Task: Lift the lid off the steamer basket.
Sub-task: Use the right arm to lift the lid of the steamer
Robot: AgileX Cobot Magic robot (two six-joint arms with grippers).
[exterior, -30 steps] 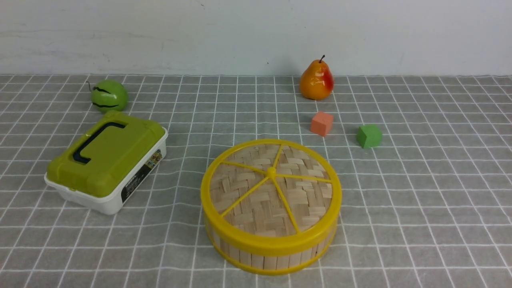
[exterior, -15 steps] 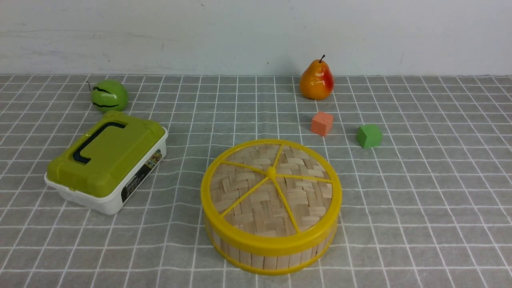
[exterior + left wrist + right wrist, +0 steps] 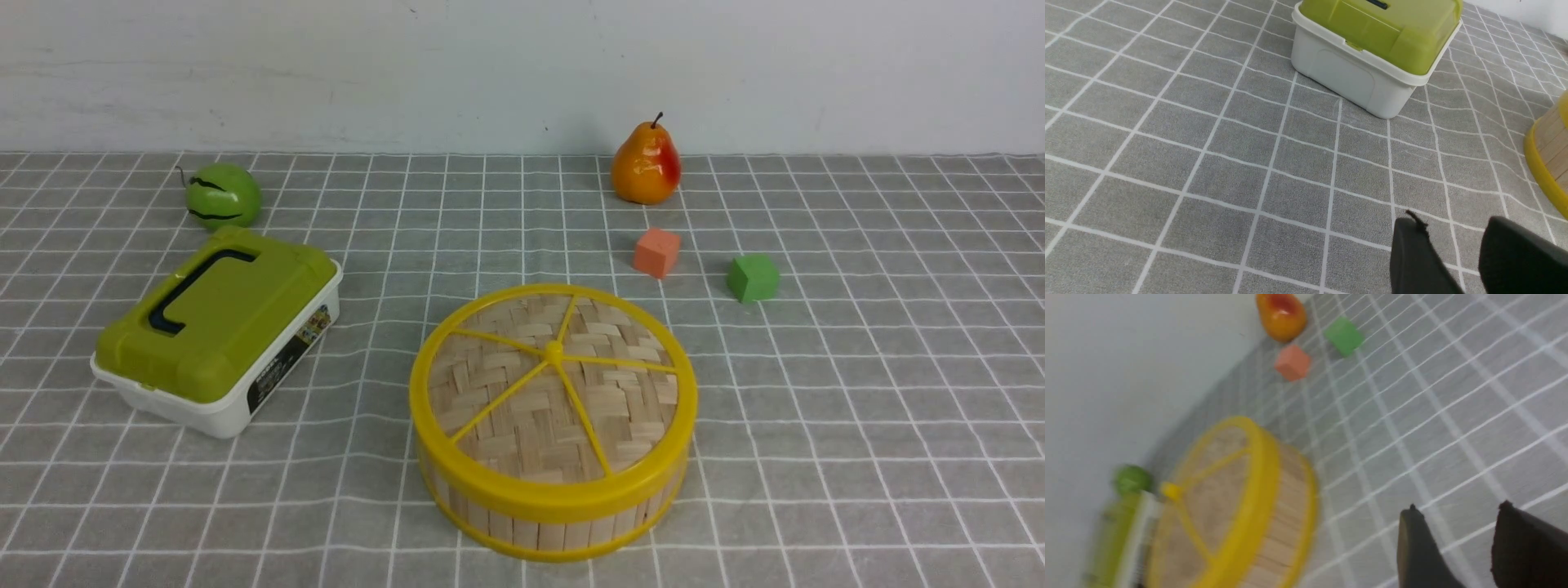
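Note:
The woven bamboo lid (image 3: 553, 392) with yellow rim, spokes and centre knob sits closed on the steamer basket (image 3: 539, 529) at front centre of the table. Neither gripper shows in the front view. In the left wrist view my left gripper (image 3: 1453, 222) is open and empty over bare cloth, and the basket's edge (image 3: 1549, 157) shows apart from it. In the blurred right wrist view my right gripper (image 3: 1459, 506) is open and empty over the cloth, with the lid (image 3: 1208, 506) and basket (image 3: 1286, 522) some way off.
A white box with an olive-green lid (image 3: 216, 327) lies left of the basket; it also shows in the left wrist view (image 3: 1372, 45). A green fruit (image 3: 222, 194) sits at the back left. A pear (image 3: 647, 163), an orange cube (image 3: 656, 251) and a green cube (image 3: 753, 277) sit behind the basket to the right.

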